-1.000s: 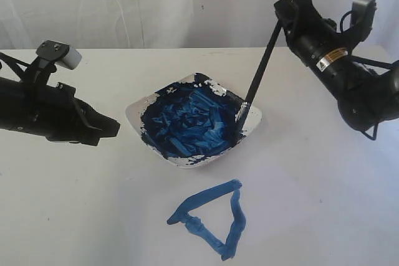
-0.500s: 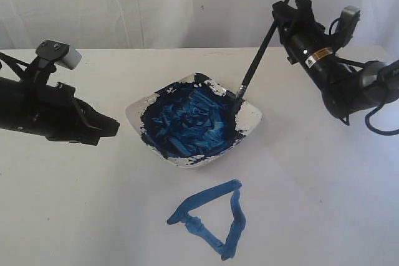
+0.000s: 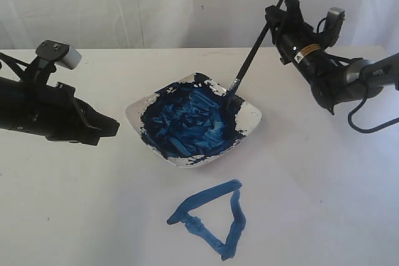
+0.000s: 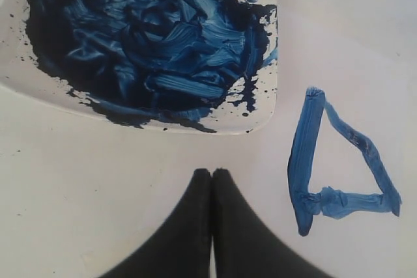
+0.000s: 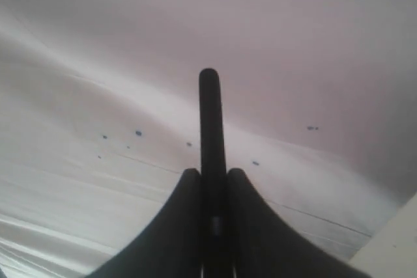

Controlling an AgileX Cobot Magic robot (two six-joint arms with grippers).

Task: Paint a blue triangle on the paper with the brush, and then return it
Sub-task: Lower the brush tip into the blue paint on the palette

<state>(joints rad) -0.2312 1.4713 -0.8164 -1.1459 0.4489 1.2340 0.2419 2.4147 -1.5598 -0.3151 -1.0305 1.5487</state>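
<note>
The blue triangle (image 3: 212,219) lies painted on the paper (image 3: 312,204) in front of the white dish (image 3: 252,116) of dark-blue paint; the left wrist view shows the triangle (image 4: 326,161) too. My right gripper (image 3: 277,14) is shut on the black brush (image 3: 249,54), whose handle end (image 5: 210,115) sticks out past the fingers. The brush slants down with its silver band and wet tip at the dish's far right rim. My left gripper (image 3: 115,128) hovers left of the dish, shut with nothing held; its fingertips (image 4: 202,177) press together over bare paper.
A white wrinkled backdrop (image 3: 156,4) closes off the far side of the table. The dish (image 4: 260,112) sits in the middle, between the two arms. Small blue specks dot the backdrop (image 5: 138,133).
My right gripper has swung down and to the left with the brush, tilting it more; the tip moved from the dish's right corner toward its far rim. The left arm stayed still.
</note>
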